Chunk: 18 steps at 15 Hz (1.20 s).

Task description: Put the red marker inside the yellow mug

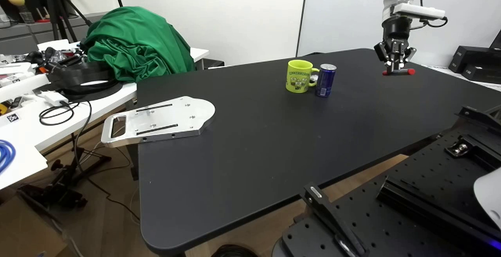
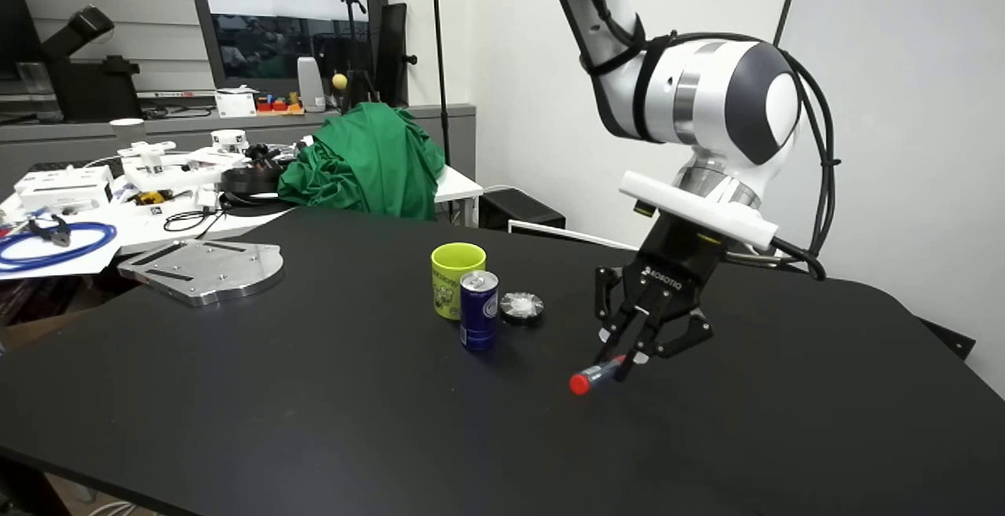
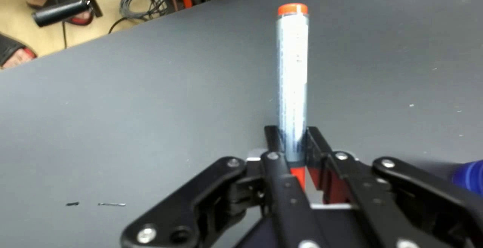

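Observation:
The red marker, a grey-white barrel with red ends, shows in both exterior views (image 1: 402, 72) (image 2: 598, 374) and in the wrist view (image 3: 293, 70). My gripper (image 1: 395, 67) is shut on it near one end, and its fingers also show in an exterior view (image 2: 612, 364) and in the wrist view (image 3: 292, 131). The marker lies roughly level, crosswise to the fingers, above the black table. The yellow mug (image 1: 298, 78) stands upright with its opening up, apart from the gripper. It also shows in an exterior view (image 2: 447, 284) and is out of the wrist view.
A blue can (image 1: 325, 80) (image 2: 479, 310) stands close beside the mug; part of it shows in the wrist view (image 3: 471, 177). A dark round disc with a pale centre (image 2: 521, 307) lies near the can. A metal plate (image 1: 164, 117) lies at the table's edge.

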Each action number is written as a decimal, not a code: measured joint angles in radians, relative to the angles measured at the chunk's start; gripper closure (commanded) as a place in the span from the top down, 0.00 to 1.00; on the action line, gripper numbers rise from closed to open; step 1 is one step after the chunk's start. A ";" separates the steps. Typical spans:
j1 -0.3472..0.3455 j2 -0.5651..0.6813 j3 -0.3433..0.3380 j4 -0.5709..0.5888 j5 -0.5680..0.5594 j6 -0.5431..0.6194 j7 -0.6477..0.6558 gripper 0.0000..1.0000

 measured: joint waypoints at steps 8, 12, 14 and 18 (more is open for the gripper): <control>-0.019 0.148 0.051 0.374 0.315 -0.485 0.308 0.05; -0.041 0.248 0.099 0.539 0.553 -0.572 0.548 0.05; -0.055 0.305 0.126 0.609 0.667 -0.574 0.658 0.05; -0.069 0.408 0.175 0.696 0.827 -0.545 0.807 0.05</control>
